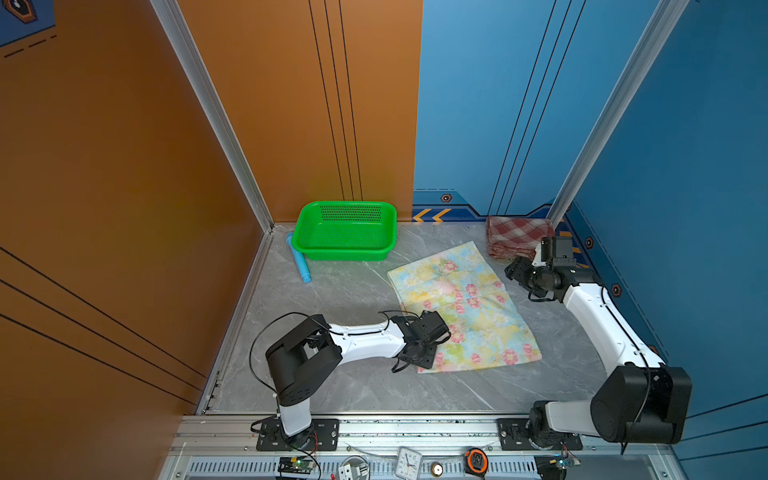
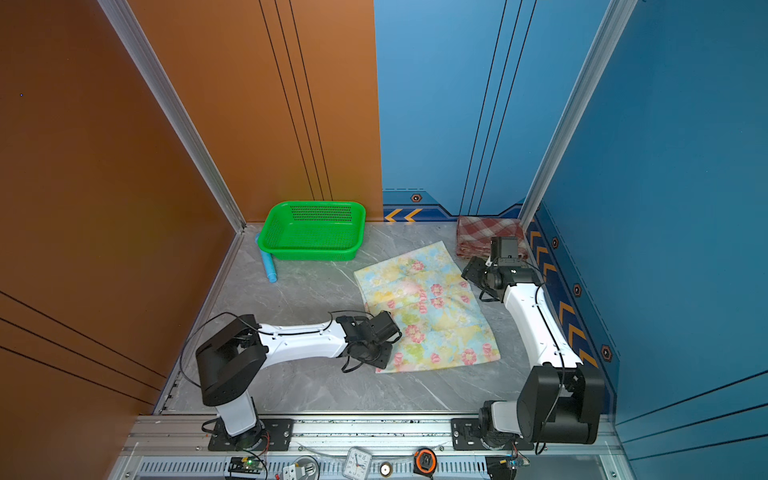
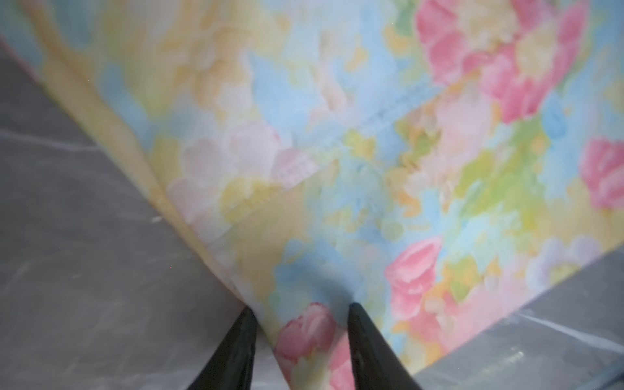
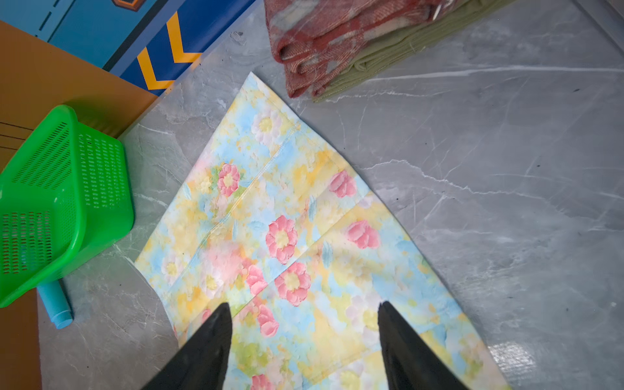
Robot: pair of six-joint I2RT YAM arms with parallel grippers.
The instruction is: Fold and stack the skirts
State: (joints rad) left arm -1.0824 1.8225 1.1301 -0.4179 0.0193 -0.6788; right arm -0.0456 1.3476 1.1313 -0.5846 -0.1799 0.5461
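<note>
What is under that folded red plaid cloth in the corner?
A folded olive-green skirt: its edge peeks out beneath the plaid skirt in the right wrist view. The rest is covered.

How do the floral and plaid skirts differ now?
The floral skirt lies spread out; the plaid skirt is folded in the far right corner. The floral skirt lies on bare table; the plaid skirt sits atop the olive skirt. The left gripper straddles the floral skirt's edge; nothing touches the plaid skirt. Both are cloth.

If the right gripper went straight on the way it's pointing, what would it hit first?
Probably the floral skirt: the right gripper points down at its spread cloth, with nothing between. Exact depth is unclear.
</note>
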